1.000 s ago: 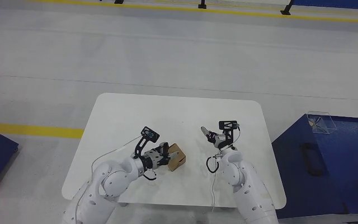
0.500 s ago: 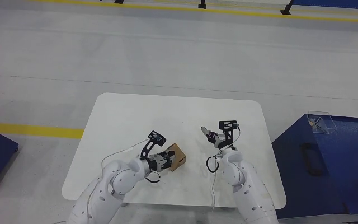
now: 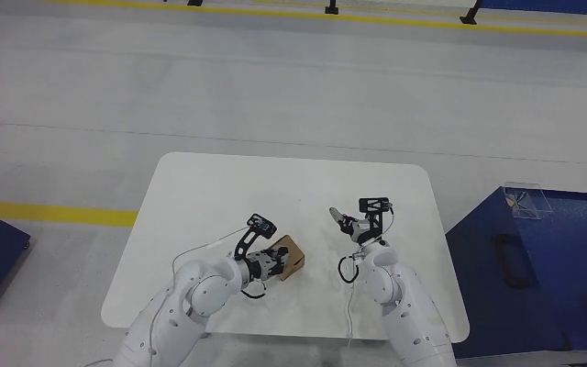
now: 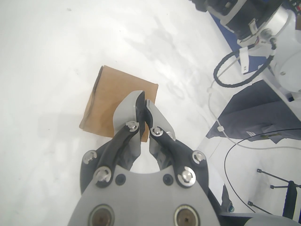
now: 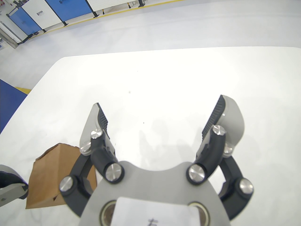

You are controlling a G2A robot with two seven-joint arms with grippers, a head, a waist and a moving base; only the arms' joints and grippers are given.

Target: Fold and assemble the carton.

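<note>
on the far left a yellow floor line (image 3: 64, 214) runs up to the white table (image 3: 183, 193). nothing stands between my arms and the work. the left gripper (image 4: 143, 98) sits at the left side of the carton (image 4: 112, 95), its jaws pressed together. i see no cardboard between the pads, and the tips hang over the carton's brown face (whether they actually touch it, i cannot tell). the carton lies on the table near the middle of its near half, partly folded. further right, apart from the carton, the right gripper (image 5: 162, 109) is spread wide over bare tabletop and holds nothing. past the table's right edge stands a blue cabinet (image 3: 514, 266) with a clear container (image 3: 525, 197) on top.
</note>
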